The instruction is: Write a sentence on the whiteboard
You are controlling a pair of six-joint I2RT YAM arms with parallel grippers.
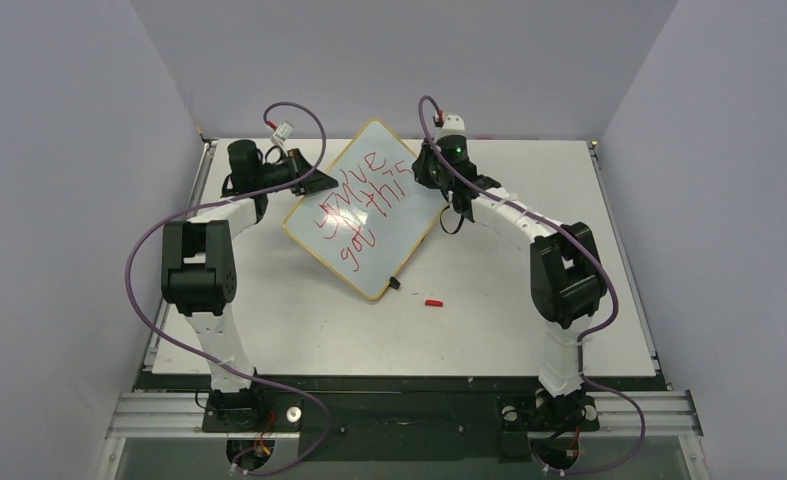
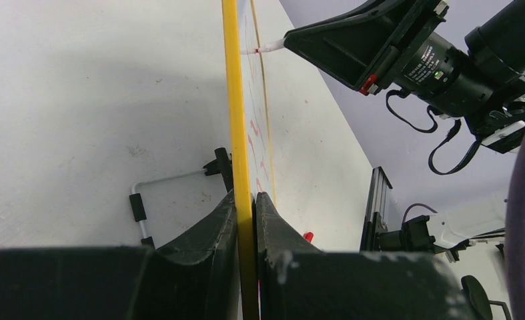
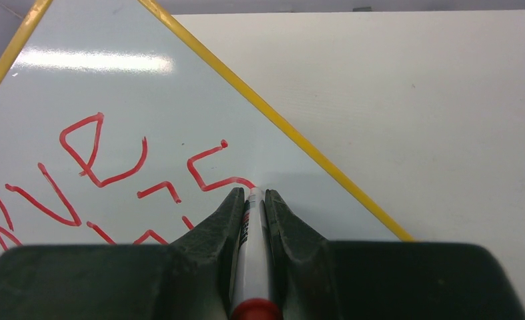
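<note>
The sentence (image 1: 359, 205), red handwriting in two lines reading "you've got this", climbs toward 1 o'clock across the whiteboard (image 1: 379, 265). I see the board turned like a diamond at the far middle of the tabletop (image 1: 529, 180), one corner pointing to 12 o'clock. At the board's 9 o'clock edge, the left fingers (image 2: 233, 207) are pressed together on its yellow frame. At its 3 o'clock side, the right fingers (image 3: 236, 200) are clamped on a white marker (image 3: 251, 253), whose tip meets the board at the end of the last red stroke. A small red cap (image 1: 432, 302) lies on the tabletop at 3 o'clock from the board's near corner, apart from it
</note>
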